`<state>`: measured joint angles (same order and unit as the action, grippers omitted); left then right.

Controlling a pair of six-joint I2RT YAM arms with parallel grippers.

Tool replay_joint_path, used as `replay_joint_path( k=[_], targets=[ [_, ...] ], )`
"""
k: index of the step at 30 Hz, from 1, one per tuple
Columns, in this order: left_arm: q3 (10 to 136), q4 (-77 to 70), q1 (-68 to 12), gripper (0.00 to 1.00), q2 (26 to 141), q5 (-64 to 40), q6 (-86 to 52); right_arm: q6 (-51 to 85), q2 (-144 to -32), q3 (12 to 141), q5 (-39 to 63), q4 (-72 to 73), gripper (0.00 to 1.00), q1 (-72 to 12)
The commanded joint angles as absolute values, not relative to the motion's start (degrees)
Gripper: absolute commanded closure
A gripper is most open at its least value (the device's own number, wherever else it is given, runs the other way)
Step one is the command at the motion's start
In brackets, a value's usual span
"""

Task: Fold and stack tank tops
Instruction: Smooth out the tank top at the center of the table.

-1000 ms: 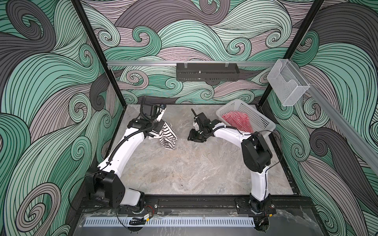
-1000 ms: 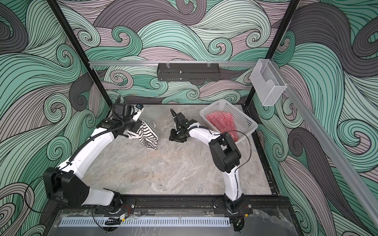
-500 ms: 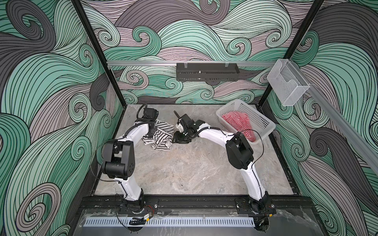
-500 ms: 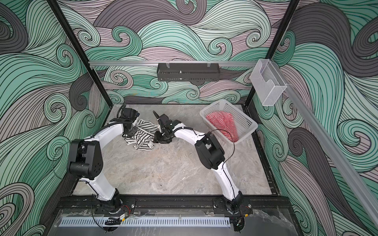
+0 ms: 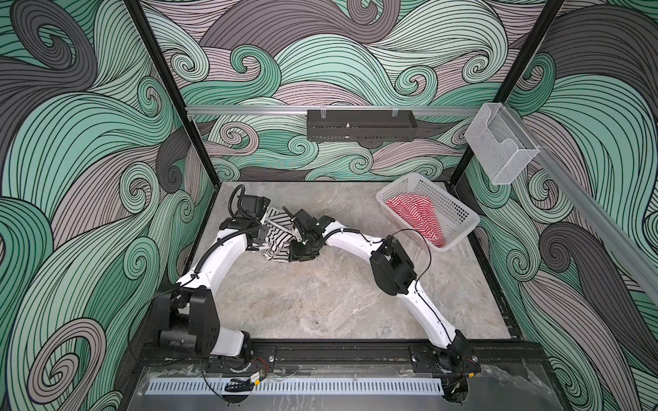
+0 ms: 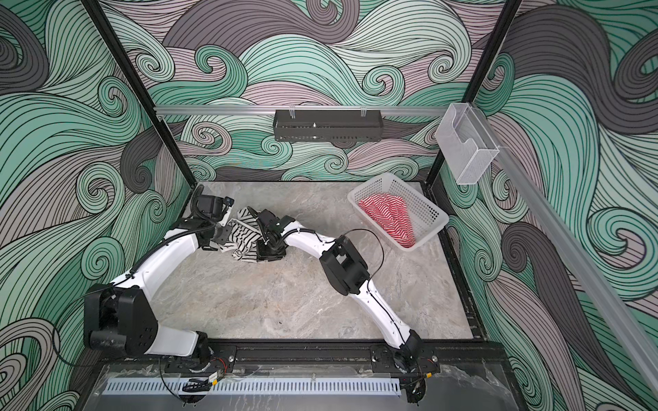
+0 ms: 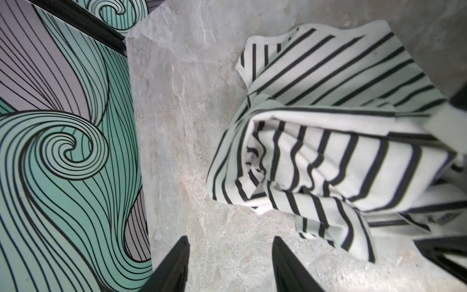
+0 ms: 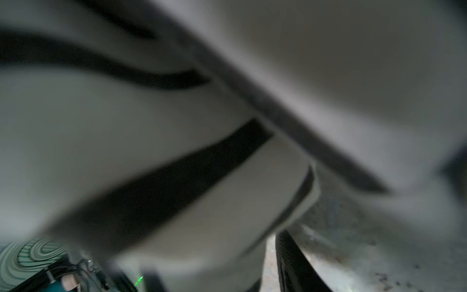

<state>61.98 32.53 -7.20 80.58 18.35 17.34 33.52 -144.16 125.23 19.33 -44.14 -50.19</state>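
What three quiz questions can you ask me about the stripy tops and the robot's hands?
1. True or false: the red-and-white top lies inside the white basket.
2. Pick one. In its wrist view, the left hand is: A) open with nothing between its fingers; B) shut tight on cloth; C) gripping the basket's rim.
3. What is the crumpled black-and-white top lying on?

Key: 1 true; 2 A; 3 the table, between the two arms.
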Motion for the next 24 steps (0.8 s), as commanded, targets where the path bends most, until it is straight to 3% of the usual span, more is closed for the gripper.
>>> replay_joint_path(
  k=[1,2,4,5,10,16,24],
  targets=[
    [61.79,34.31,-7.38,0.44,77.87,13.89,16.73,31.54,-144.65,128.14,13.37,-49.83,0.61,-50.1],
    [61.62,34.81,-7.38,0.44,77.74,12.42,17.02,31.3,-144.59,128.42,13.2,-49.89,0.67,-50.1],
    [61.41,35.32,-7.47,0.44,77.44,10.11,17.12,30.73,-144.42,128.97,13.15,-49.9,0.98,-50.09],
    [61.35,35.67,-7.56,0.44,77.37,8.68,17.14,30.31,-143.84,128.89,12.66,-49.99,1.0,-50.07],
    [61.45,38.56,-8.0,0.44,76.72,0.91,17.82,27.23,-134.49,125.43,8.99,-50.62,1.0,-50.1],
    [60.33,37.75,-8.52,0.44,75.86,-1.47,17.84,25.73,-117.38,118.03,5.44,-51.48,1.0,-50.01],
    [60.38,38.43,-11.85,0.44,80.45,-3.07,18.21,18.96,-113.56,114.97,-0.65,-60.69,1.0,-50.1]
  ],
)
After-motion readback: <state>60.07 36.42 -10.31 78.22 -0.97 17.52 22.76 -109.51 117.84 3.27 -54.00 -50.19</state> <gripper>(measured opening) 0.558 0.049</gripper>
